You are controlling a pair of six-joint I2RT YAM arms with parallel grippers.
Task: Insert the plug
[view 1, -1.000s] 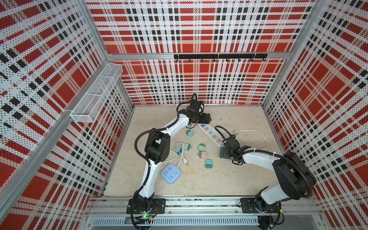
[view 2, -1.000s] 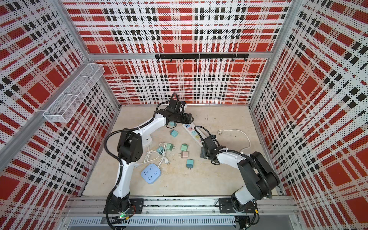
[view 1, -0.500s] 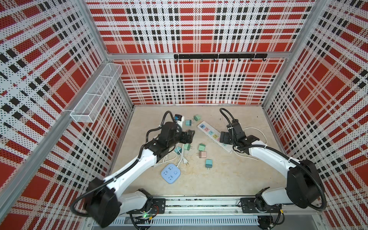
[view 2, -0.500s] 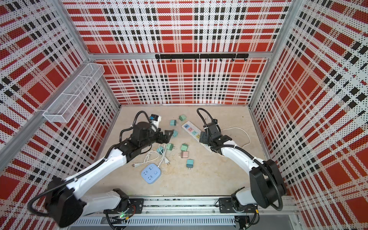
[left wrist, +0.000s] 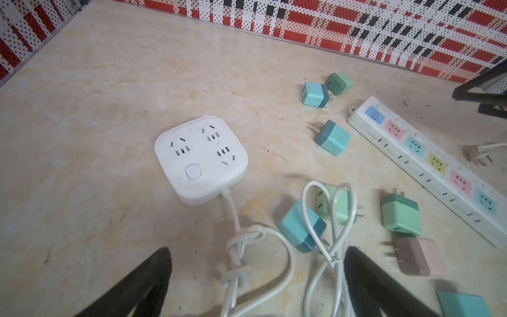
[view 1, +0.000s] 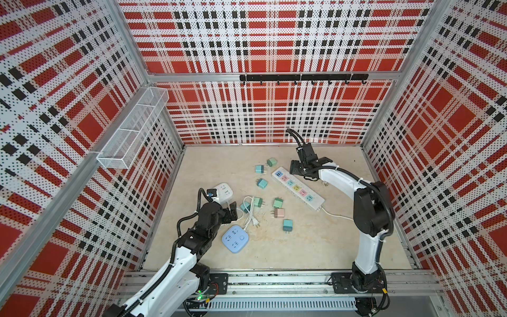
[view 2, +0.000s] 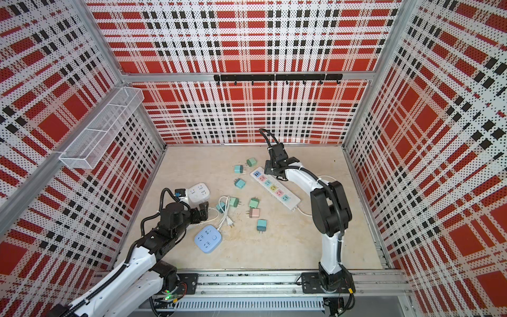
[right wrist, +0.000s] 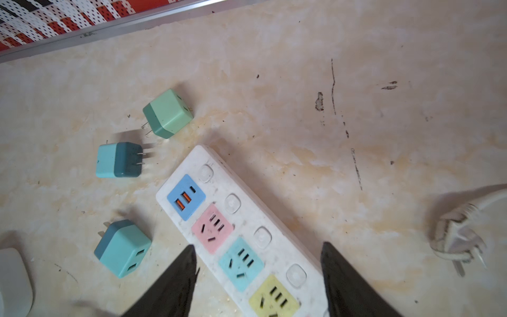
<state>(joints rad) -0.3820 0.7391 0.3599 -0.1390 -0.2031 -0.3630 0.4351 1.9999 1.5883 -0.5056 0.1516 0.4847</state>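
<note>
Since every socket I can see stands empty, I judge the insertion not yet begun: no plug is picked up, none is seated. The nearest candidates, a green cube plug (right wrist: 167, 114) and a teal cube plug (right wrist: 119, 159), lie on their sides just beside the far end of the power strip (right wrist: 248, 216), prongs level with the table (view 1: 301, 247) and not touching the strip. More cube plugs lie scattered toward the middle, among them a pink cube plug (view 1: 279, 213). The right gripper (right wrist: 258, 244) hangs over the strip with its fingers partly apart, one on each side of the teal socket. It has hold of nothing, and I see no contact with the strip's sides. The strip's own corded plug (right wrist: 455, 241) lies loose, apart from it. The left gripper (left wrist: 258, 249) is spread wide and empty. It sits low, near the white socket block (left wrist: 200, 159), with loops of white cable (left wrist: 332, 219) running on the table beneath it. The blue socket block (view 1: 235, 238) sits nearer the front rail, also unused. Left to do, as I read it: choose a plug, grasp it, turn its prongs down, line them up with a socket and press home. The strip probably needs holding steady during that.
</note>
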